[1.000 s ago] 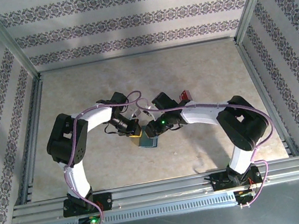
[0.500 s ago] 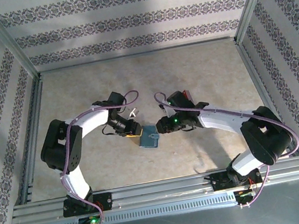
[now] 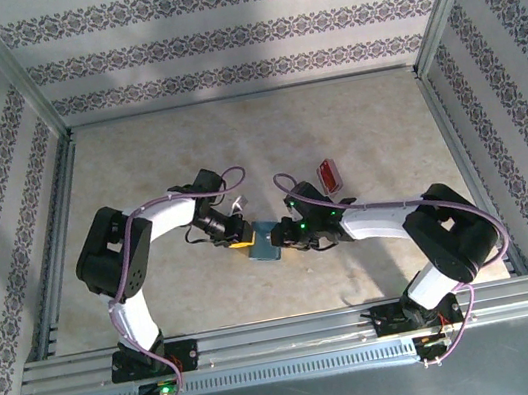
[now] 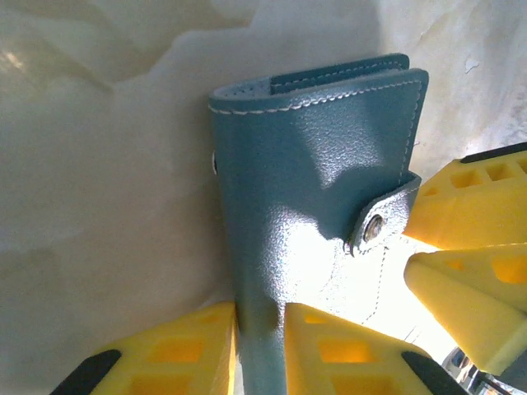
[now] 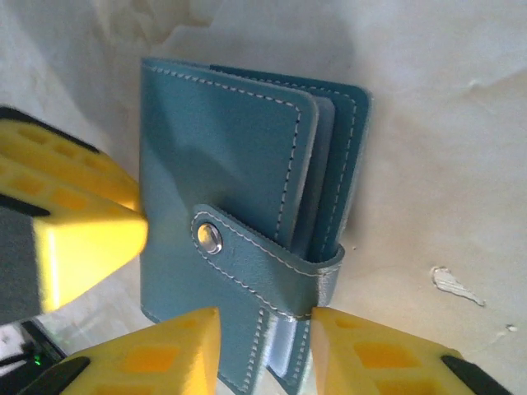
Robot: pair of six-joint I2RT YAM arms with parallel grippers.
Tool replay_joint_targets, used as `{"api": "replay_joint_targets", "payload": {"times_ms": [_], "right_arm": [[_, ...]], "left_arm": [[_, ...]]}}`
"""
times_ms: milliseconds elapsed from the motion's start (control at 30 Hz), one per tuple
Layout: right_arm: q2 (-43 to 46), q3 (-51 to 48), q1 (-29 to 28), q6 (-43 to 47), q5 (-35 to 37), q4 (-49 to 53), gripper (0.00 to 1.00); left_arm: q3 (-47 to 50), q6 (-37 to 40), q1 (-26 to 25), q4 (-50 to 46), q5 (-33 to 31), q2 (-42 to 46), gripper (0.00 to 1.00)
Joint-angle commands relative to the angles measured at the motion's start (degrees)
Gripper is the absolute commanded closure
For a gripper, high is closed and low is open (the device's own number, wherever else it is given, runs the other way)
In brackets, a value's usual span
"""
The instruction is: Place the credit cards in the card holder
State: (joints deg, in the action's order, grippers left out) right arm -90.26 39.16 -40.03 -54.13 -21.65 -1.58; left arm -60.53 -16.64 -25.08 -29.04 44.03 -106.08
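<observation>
Compared with one second ago, the left gripper (image 3: pixel 242 234) keeps its station just left of the tabletop (image 3: pixel 136 158) centre. Its fingers (image 4: pixel 165 355) are clamped on one edge of the card holder (image 3: pixel 264 242), one finger on each face. The card holder has not shifted. It sits between the two grippers, slightly nearer the near edge than the far edge. It is folded shut, with the snap strap (image 5: pixel 247 251) fastened. In both wrist views its long axis runs away from the gripper fingers. From above the axis appears to run far to near, though the holder is too small there to be sure. The right gripper (image 3: pixel 285 238) has closed in from the right, and its fingers (image 5: pixel 144 355) straddle the holder's edge beside the strap. The right forearm has swung toward the near edge, uncovering a red credit card (image 3: pixel 329 175) that lies well right of the holder.
</observation>
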Motion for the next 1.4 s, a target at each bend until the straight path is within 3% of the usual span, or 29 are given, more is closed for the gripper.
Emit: {"api": "replay_joint_targets", "payload": {"times_ms": [0,333,667,933,1100,1233,1367], "right_arm": [[-0.11,-2.31,-0.96,-4.25,1.93,-3.94,0.62],[5.38,-6.90,-1.84,-5.27,5.32,-0.98,0.53],[-0.50,-7.52,-4.14,-9.09,3.72,-12.00,0.56],[-3.58,-6.08,-5.28,-9.51,3.57,-13.20,0.60],[-4.39,-7.43,-5.27,-9.64,3.28,-15.95,0.68],[-4.52,-9.17,-4.75,-10.04,2.43,-20.28,0.81],[-2.68,-11.31,-3.81,-9.39,1.23,-24.26,0.95]], "left_arm": [[0.68,-1.39,-1.16,2.46,2.22,-1.22,0.80],[0.38,-1.92,-1.66,2.93,2.33,-2.55,0.81],[-0.41,-2.87,-3.28,3.02,2.89,-2.68,0.83],[-2.12,-3.88,-5.22,2.93,5.36,-2.55,0.83],[-2.68,-4.63,-5.37,3.67,6.82,-3.15,0.83],[-3.32,-5.01,-5.53,3.96,7.76,-4.25,0.82],[-3.74,-3.44,-5.01,2.07,7.10,-1.90,0.71]]}}
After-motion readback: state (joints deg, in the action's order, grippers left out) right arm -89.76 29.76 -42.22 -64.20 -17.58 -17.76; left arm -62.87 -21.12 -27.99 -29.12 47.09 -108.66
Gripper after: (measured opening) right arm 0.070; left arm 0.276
